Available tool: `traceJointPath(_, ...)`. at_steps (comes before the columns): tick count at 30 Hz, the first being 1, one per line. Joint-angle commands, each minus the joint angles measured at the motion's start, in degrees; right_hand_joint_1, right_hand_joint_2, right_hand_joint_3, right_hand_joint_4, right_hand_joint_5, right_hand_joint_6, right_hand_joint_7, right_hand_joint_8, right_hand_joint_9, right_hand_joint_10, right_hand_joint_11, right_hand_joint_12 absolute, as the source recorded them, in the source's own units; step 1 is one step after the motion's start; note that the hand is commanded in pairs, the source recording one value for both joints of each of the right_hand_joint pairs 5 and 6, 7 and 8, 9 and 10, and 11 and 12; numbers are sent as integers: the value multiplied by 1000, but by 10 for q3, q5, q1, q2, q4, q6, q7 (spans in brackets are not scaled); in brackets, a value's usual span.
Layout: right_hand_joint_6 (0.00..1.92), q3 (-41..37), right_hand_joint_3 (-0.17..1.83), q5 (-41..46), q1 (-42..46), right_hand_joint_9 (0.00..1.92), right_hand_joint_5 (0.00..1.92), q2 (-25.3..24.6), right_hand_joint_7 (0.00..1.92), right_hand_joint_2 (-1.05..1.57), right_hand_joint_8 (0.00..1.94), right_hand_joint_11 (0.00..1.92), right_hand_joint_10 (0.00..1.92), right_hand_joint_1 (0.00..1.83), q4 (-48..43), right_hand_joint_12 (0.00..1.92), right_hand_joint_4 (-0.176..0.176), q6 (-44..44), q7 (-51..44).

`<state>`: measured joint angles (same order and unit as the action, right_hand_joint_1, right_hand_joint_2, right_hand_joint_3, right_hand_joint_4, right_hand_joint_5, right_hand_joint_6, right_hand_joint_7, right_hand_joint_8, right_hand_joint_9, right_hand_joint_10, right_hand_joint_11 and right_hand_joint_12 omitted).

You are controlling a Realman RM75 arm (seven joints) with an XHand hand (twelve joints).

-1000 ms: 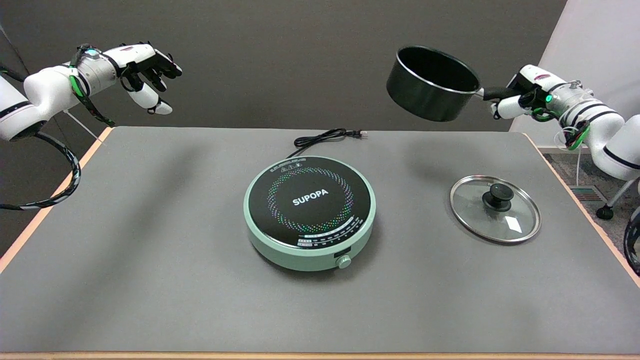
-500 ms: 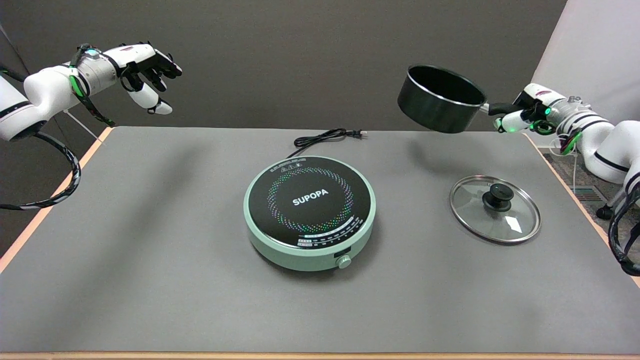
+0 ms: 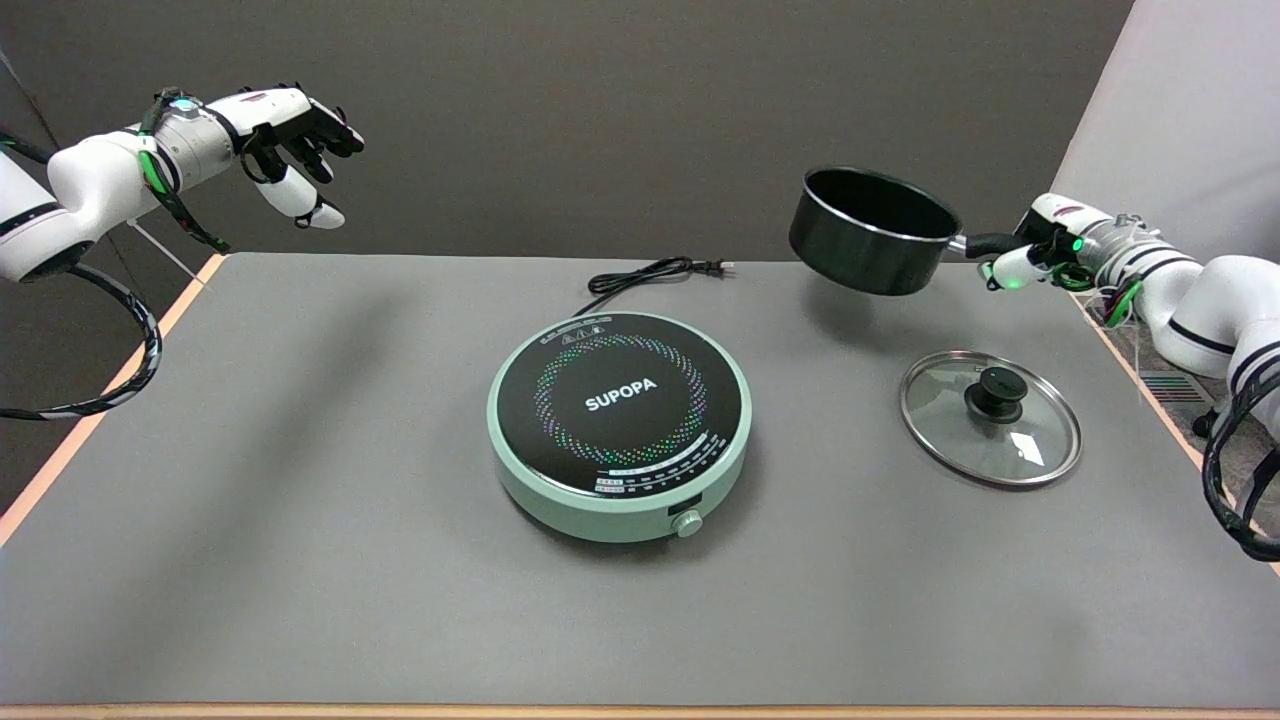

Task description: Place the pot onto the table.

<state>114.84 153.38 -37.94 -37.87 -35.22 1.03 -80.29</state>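
My right hand (image 3: 1032, 252) is wrapped round the black handle of the pot (image 3: 868, 232), fingers closed on it, w/ a green light glowing at the wrist. Pot is up in the air, not touching the bench (image 3: 300, 520); it hangs over the far right part of the grey top, mouth up and tipped a little toward the camera, inside dark & nothing visible in it. Its shadow falls on the bench just below. Glass lid (image 3: 990, 416) w/ black knob lies flat on the bench, nearer the camera than the pot and apart from it. Green-rimmed induction cooker (image 3: 619, 425) marked SUPOPA sits mid-bench, well left of the pot, ring of coloured dots on its black top, knob on its near side. Its black power cord (image 3: 650, 272) runs back from it to the far edge, plug lying loose.
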Motion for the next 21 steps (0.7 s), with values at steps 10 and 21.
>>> traceJointPath(10,1745,20,649,-31,48,1745,1745,-5,1745,1126,1745,1745,1745,1026,-52,1745,-85,-51,-1)
traceJointPath(21,1756,20,652,-68,40,1756,1756,-30,1756,1125,1756,1756,1756,1025,-54,1756,-82,-63,-4)
